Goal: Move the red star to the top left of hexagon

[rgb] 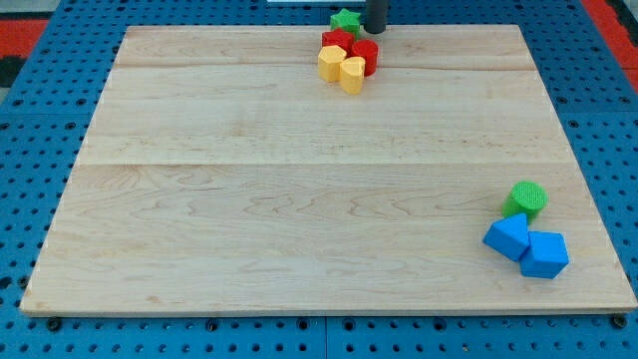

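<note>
The red star (337, 41) lies in a tight cluster at the top middle of the wooden board (299, 199). A green star (346, 19) touches it on the upper side. A yellow hexagon (330, 63) sits just below the red star, touching it. A red block (366, 55), rounded or hexagonal, is to the star's right, and a yellow heart (352, 75) is below that. My tip (376, 31) is at the view's top edge, just right of the green star and directly above the red block, close to both.
At the view's bottom right stand a green cylinder (526, 199) and two blue blocks (507, 237) (545, 254) touching each other, near the board's right edge. A blue pegboard surrounds the board.
</note>
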Tool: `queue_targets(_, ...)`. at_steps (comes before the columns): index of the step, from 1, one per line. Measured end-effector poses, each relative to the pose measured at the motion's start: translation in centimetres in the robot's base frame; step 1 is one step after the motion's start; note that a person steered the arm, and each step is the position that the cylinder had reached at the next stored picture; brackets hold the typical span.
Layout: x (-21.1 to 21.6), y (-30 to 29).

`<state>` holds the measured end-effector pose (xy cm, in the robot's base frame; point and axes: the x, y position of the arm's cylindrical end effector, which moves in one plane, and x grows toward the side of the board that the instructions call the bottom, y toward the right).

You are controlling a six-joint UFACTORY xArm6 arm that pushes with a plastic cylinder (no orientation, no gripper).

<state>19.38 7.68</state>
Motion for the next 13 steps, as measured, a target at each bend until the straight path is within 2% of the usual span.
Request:
queue_targets(2,2.8,-0.6)
queue_targets(4,2.8,-0.6)
queue_targets(9,3.3,-9.0)
queue_targets(11,-0.2,-12.7)
queue_targets(13,-0.2,-12.7)
